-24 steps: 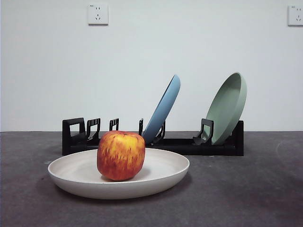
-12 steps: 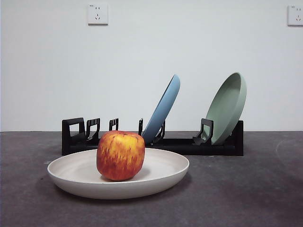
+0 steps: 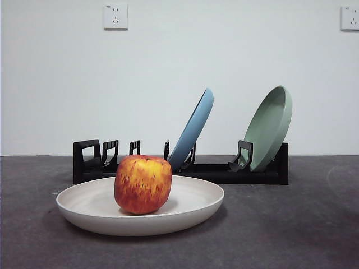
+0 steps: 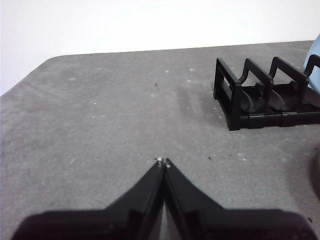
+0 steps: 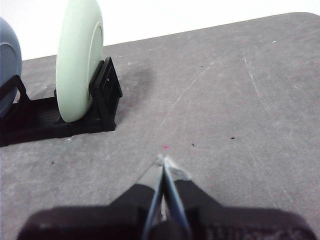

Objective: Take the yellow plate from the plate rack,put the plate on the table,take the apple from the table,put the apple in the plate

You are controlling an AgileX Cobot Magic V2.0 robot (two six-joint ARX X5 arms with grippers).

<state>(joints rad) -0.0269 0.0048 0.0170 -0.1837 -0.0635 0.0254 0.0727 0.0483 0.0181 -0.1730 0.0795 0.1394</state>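
Black jaws of the left gripper point(image 4: 163, 162) were pressed together, empty, near the plate rack point(image 3: 180, 166); the apple point(image 3: 143, 184) was seen resting in the yellow plate point(image 3: 190, 209) on the table point(image 3: 291, 224); the right gripper point(image 5: 163, 161) was likewise closed on nothing; both arms were judged best kept clear, nothing more being needed.

text: none readable | wall sockets point(image 3: 116, 17) above the rack point(image 3: 180, 168): small marks at the top, too tiny to read | plates, apple, desk: no labels, brands or numbers seen | wrist views: nothing written
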